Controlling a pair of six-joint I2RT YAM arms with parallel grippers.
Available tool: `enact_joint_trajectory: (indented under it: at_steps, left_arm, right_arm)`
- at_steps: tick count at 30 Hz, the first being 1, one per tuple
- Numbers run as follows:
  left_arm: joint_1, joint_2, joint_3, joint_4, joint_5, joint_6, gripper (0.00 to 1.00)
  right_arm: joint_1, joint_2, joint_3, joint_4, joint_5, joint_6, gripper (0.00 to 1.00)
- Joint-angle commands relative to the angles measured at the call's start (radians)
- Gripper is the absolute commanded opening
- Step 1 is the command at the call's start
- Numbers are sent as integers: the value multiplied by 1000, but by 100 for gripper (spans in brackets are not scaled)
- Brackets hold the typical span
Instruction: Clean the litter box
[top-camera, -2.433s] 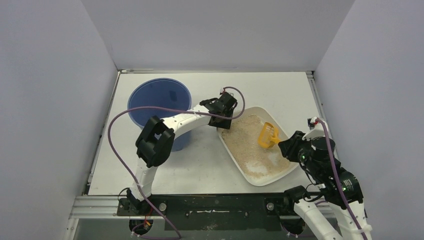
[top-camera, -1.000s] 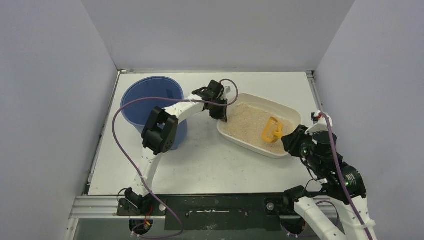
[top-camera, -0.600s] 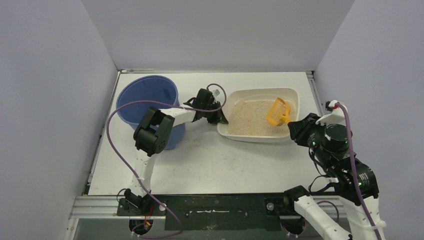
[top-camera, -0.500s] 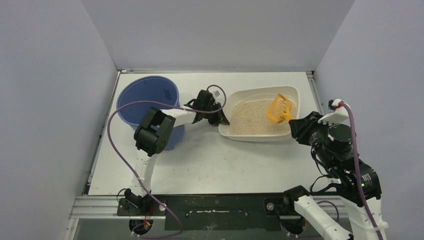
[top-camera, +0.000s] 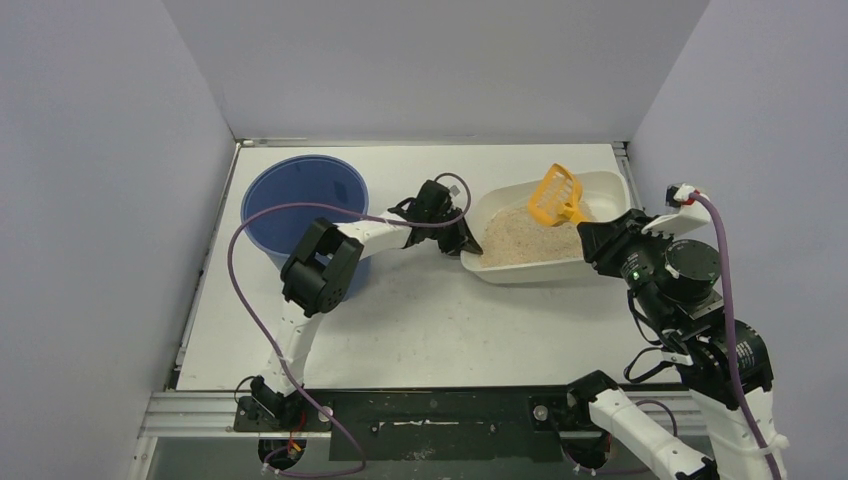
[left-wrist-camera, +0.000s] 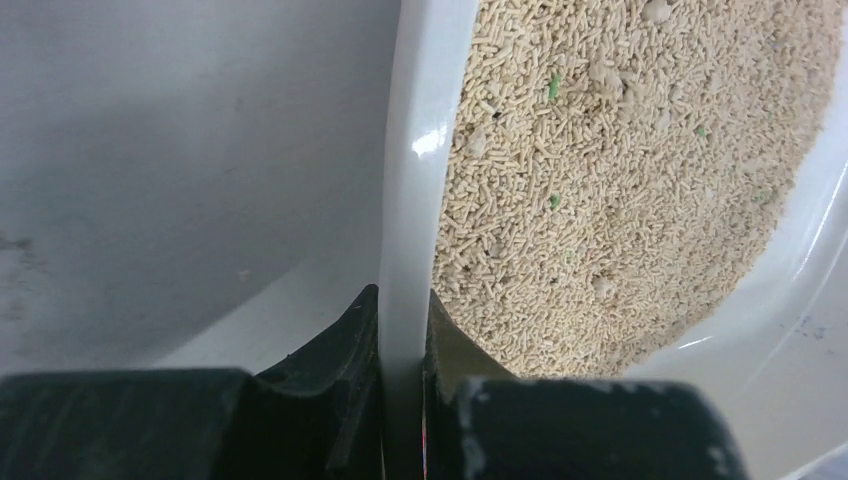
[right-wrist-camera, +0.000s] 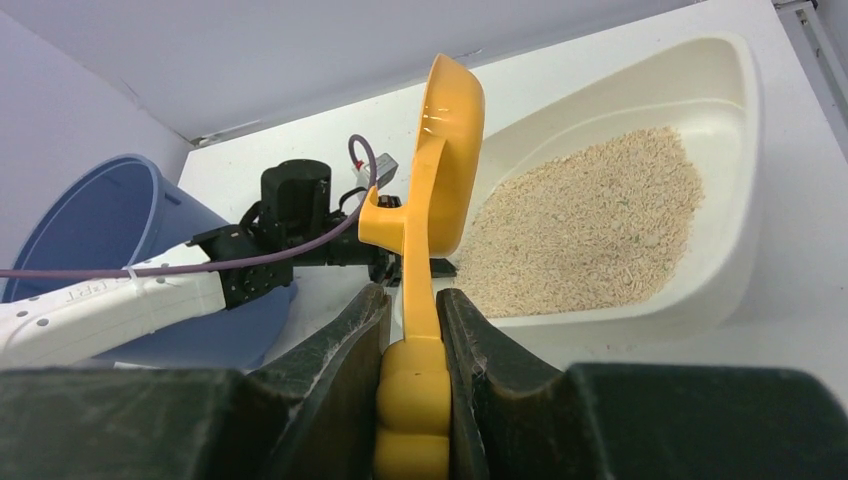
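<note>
The cream-white litter box (top-camera: 610, 190) with tan granules sits right of centre, its right end raised so the litter lies toward the left end. My left gripper (top-camera: 462, 240) is shut on the box's left rim (left-wrist-camera: 412, 180), one finger inside, one outside. My right gripper (top-camera: 590, 238) is shut on the handle of the orange slotted scoop (top-camera: 556, 195), held above the box's right part. In the right wrist view the scoop (right-wrist-camera: 440, 170) stands edge-on over the litter (right-wrist-camera: 590, 230). The blue bucket (top-camera: 305, 205) stands at the left.
The left arm (top-camera: 330, 255) stretches from the bucket side across to the box, with a purple cable (top-camera: 240, 250) looping over it. Grey walls close in the table at the left, back and right.
The box has swung anticlockwise and shifted right, and its right end has lifted. My right gripper has raised the scoop up and back; my left gripper moved right with the rim.
</note>
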Motion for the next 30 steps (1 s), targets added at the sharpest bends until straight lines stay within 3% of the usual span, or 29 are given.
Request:
enact_joint_trajectory:
  at_steps: [1, 2, 4, 5, 8, 12, 15, 18, 21, 24, 28, 30]
  left_arm:
    - [10, -30, 65, 307, 200, -264, 0]
    - [-4, -45, 80, 299, 214, -280, 0]
    - [-28, -64, 175, 55, 165, -146, 0]
    - [-10, -64, 174, 28, 151, -136, 0]
    - [29, -74, 74, 189, 175, -288, 0]
    - [-1, -105, 175, -1, 126, -201, 0]
    - [25, -101, 99, 158, 157, -334, 0]
    - [-13, -135, 115, 95, 147, -288, 0]
    - [58, -111, 48, 191, 159, -364, 0]
    - [-8, -158, 72, 123, 150, -305, 0]
    - [35, -149, 34, 218, 156, -372, 0]
    - [-18, -179, 106, 48, 124, -254, 0]
  right_arm:
    - [25, 12, 29, 59, 44, 7, 0]
    - [27, 11, 28, 58, 44, 9, 0]
    - [30, 12, 35, 47, 57, 9, 0]
    - [30, 11, 35, 44, 65, 8, 0]
    - [39, 4, 26, 63, 71, 14, 0]
    - [42, 19, 35, 53, 67, 12, 0]
    - [42, 16, 26, 73, 59, 14, 0]
    - [43, 21, 39, 57, 61, 17, 0]
    - [44, 10, 20, 66, 78, 18, 0]
    - [44, 22, 38, 53, 60, 23, 0]
    - [46, 12, 15, 73, 63, 30, 0]
    - [45, 23, 30, 63, 43, 33, 0]
